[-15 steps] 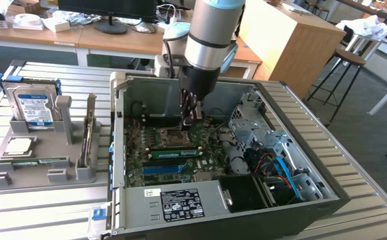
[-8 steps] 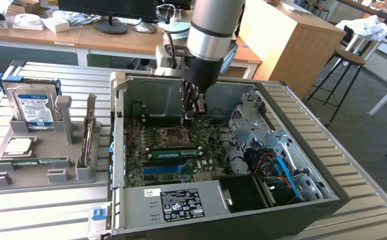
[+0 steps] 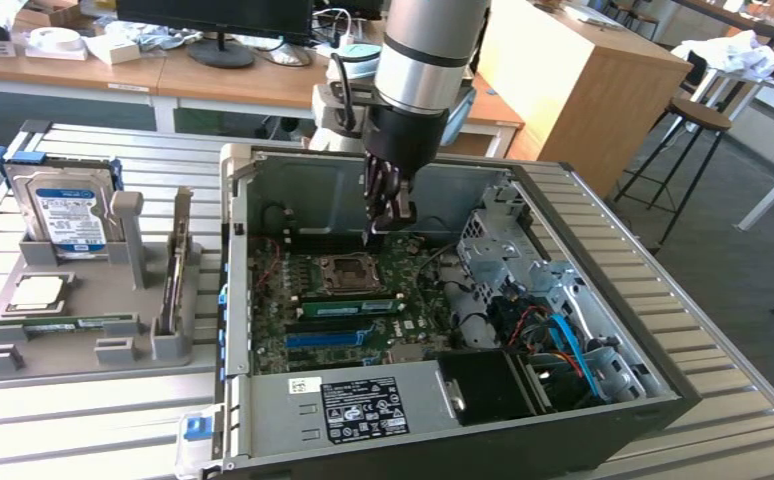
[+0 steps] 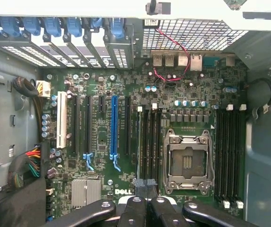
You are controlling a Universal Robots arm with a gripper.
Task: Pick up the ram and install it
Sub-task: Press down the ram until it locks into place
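The ram (image 3: 347, 303), a thin green stick with dark chips, sits on edge in a memory slot of the motherboard, between the CPU socket (image 3: 347, 268) and a blue slot strip (image 3: 327, 338). My gripper (image 3: 390, 222) hangs shut inside the open computer case (image 3: 234, 300), above the board near the socket. In the wrist view the closed fingertips (image 4: 145, 189) sit over one end of the black memory slots (image 4: 147, 142) beside the CPU socket (image 4: 188, 163). Nothing is between the fingers. They do not touch the ram.
A grey parts holder (image 3: 40, 360) on the exterior view's left carries a hard drive (image 3: 70, 215), a CPU chip (image 3: 38, 292), another green stick (image 3: 83, 322) standing on edge and an upright card (image 3: 174, 280). Case walls, a drive cage (image 3: 507, 250) and cables (image 3: 554, 335) surround the board.
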